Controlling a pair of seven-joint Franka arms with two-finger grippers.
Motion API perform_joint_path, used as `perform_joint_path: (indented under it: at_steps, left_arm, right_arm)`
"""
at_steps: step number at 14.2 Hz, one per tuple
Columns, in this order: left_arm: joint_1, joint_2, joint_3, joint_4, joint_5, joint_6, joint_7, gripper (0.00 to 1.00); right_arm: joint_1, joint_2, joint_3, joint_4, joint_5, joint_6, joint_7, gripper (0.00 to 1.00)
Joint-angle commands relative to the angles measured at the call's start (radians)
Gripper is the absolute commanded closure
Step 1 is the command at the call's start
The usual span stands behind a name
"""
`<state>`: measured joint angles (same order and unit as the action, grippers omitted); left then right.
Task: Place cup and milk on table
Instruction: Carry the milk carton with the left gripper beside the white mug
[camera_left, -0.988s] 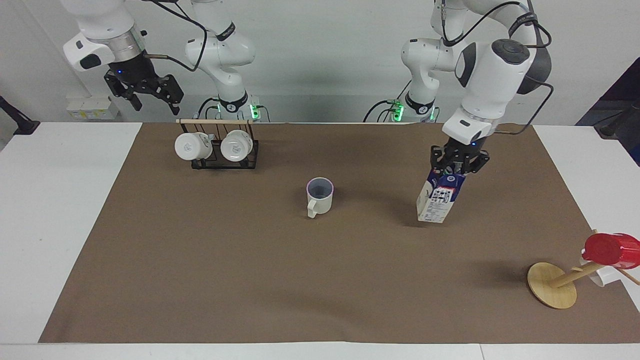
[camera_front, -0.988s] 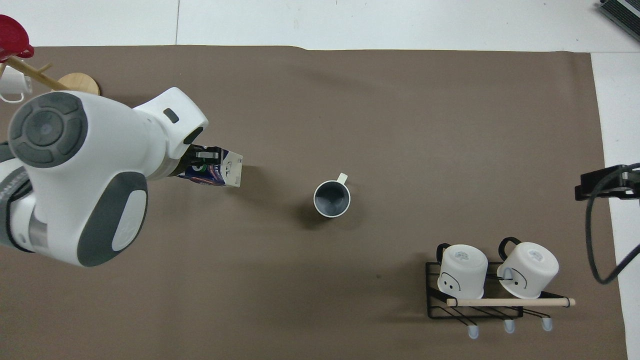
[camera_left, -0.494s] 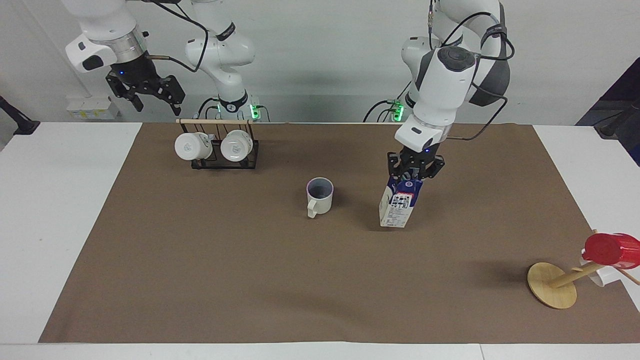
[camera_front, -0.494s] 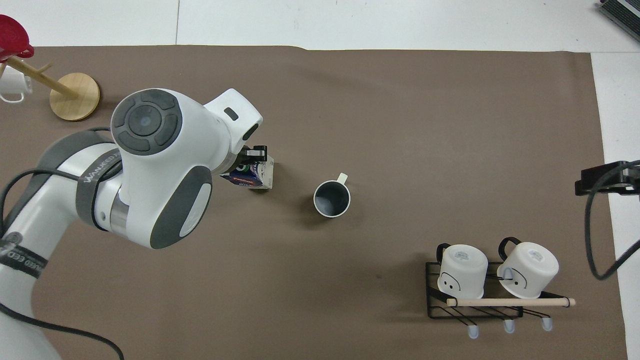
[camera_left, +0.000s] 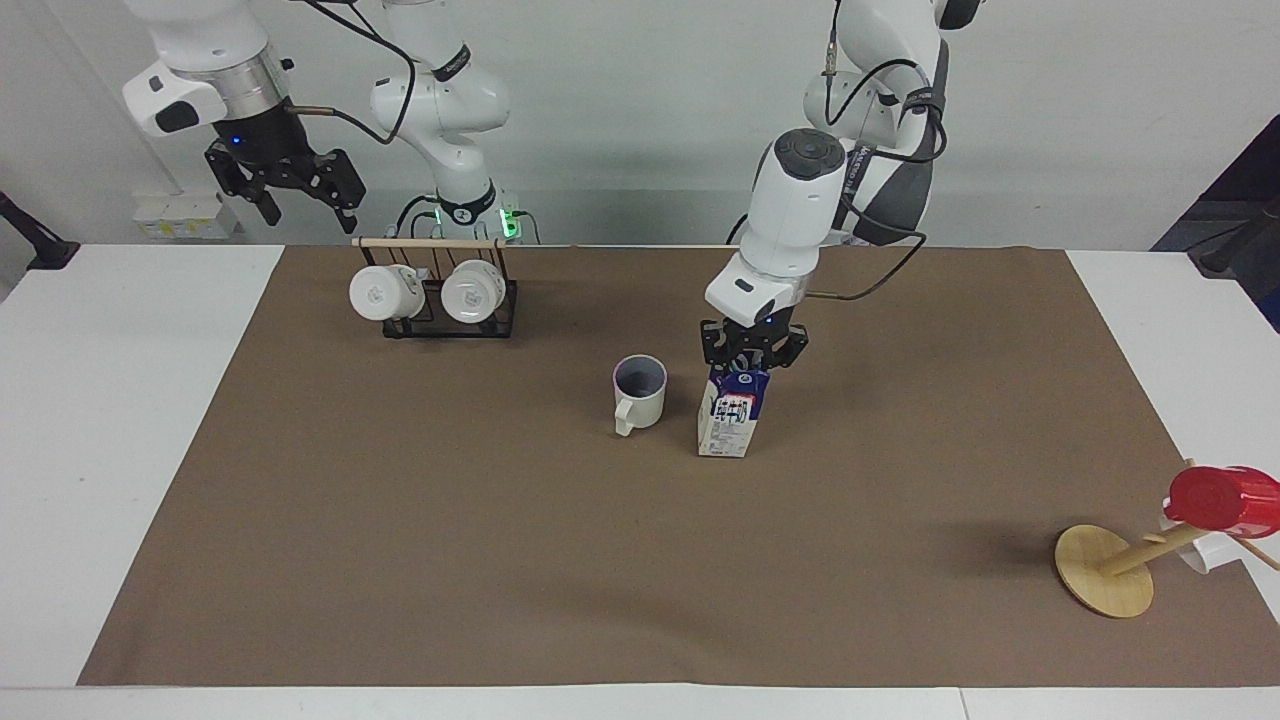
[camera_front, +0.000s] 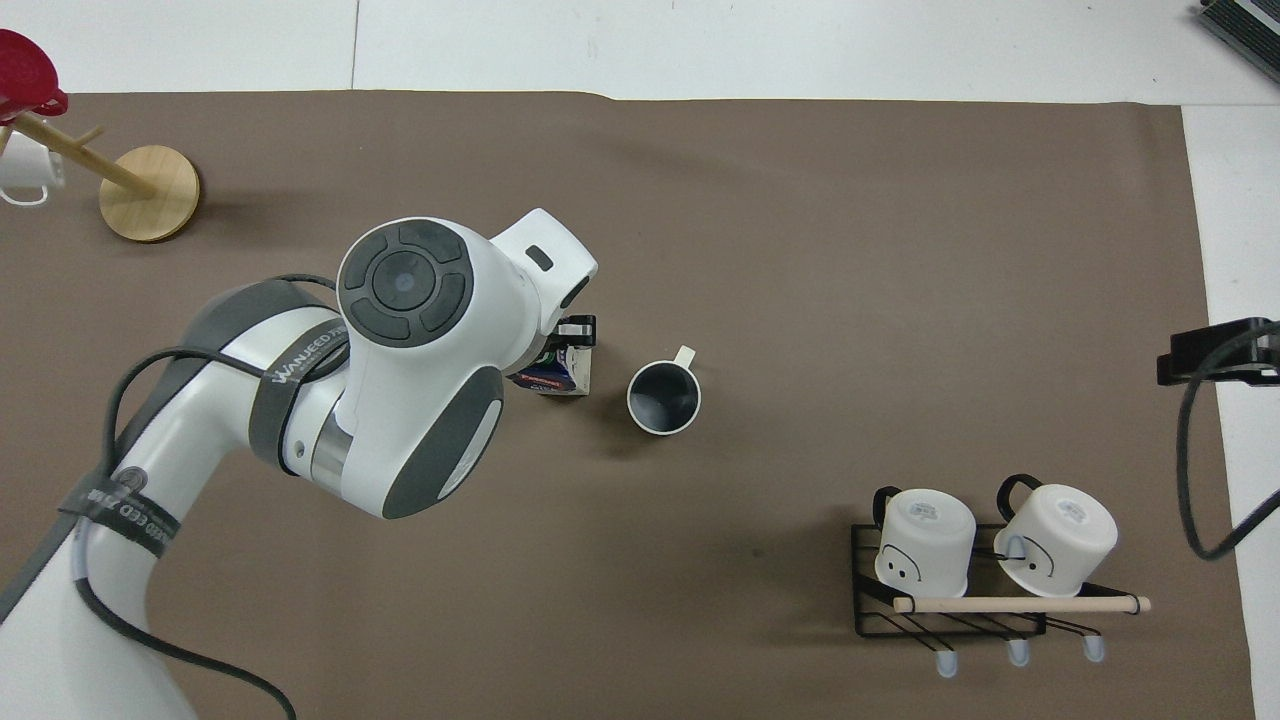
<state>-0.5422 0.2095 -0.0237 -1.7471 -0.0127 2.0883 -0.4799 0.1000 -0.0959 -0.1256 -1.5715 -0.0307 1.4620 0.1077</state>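
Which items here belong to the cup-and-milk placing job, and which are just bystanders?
Job: cup, standing on the table; milk beside it, held by the left gripper.
Bystanders: two white cups on black rack; red cup on wooden stand.

A robotics lab: two white Franka arms (camera_left: 800, 200) bolted at the far edge of a white table (camera_left: 120, 420) against a bare grey wall, loose cabling, green status lights at the bases, brown paper sheet (camera_left: 500, 560) spread as a work surface under staged household props.
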Motion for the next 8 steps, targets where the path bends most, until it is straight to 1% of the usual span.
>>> perform_joint_path:
  at_steps: [1, 2, 4, 5, 8]
  left_arm:
    - [-0.03, 0.007, 0.018, 0.005, 0.01, 0.007, -0.017, 0.65]
    - [-0.033, 0.007, 0.018, -0.002, 0.01, 0.004, -0.017, 0.53]
    - [-0.035, 0.005, 0.018, -0.002, 0.008, -0.004, -0.017, 0.09]
    - [-0.035, 0.005, 0.018, 0.0, 0.008, -0.004, -0.017, 0.0]
    - [-0.036, -0.005, 0.018, 0.006, 0.008, -0.004, -0.016, 0.0]
  right_arm:
    - [-0.005, -0.019, 0.003, -0.021, -0.005, 0.012, -0.016, 0.0]
    - [-0.005, -0.021, 0.001, -0.022, -0.005, 0.012, -0.016, 0.0]
    - [-0.006, -0.021, 0.001, -0.022, -0.005, 0.011, -0.016, 0.0]
    - [-0.006, -0.021, 0.001, -0.024, -0.005, 0.011, -0.016, 0.0]
    - [-0.006, -0.022, 0.001, -0.024, -0.003, 0.011, -0.017, 0.0]
